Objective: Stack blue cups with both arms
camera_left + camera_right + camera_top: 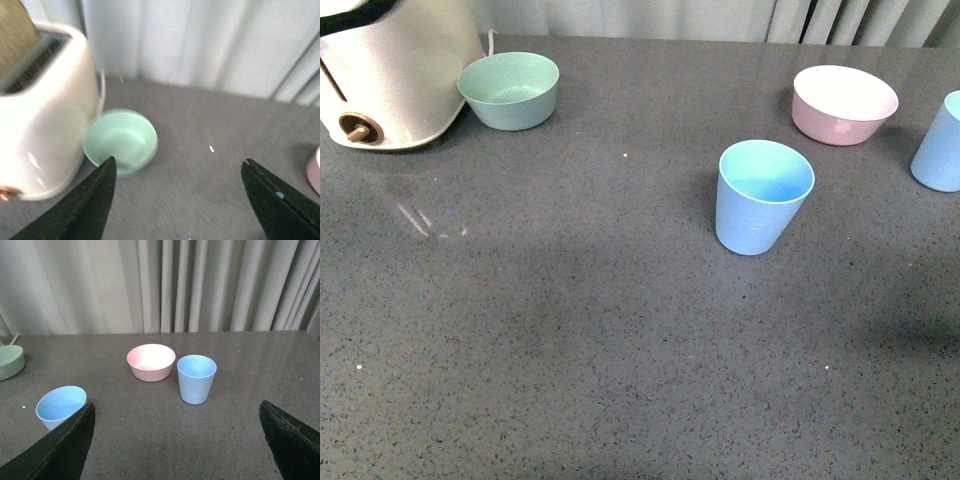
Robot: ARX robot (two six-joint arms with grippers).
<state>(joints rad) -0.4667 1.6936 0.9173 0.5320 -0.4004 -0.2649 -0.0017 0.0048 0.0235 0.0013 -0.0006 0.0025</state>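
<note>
One blue cup (760,198) stands upright mid-table in the front view; a second blue cup (940,145) stands at the right edge, cut off by the frame. Part of one arm shows at the top left of the front view. In the right wrist view my right gripper (177,412) is open above the table, with one blue cup (196,379) ahead between its fingers and the other blue cup (60,406) partly behind one finger (60,450). My left gripper (177,172) is open with nothing between its fingers; no cup shows in its view.
A pink bowl (844,104) with a white inside sits between the two cups at the back. A mint-green bowl (510,90) stands against a white toaster (390,75) at the back left. Curtains hang behind the table's far edge.
</note>
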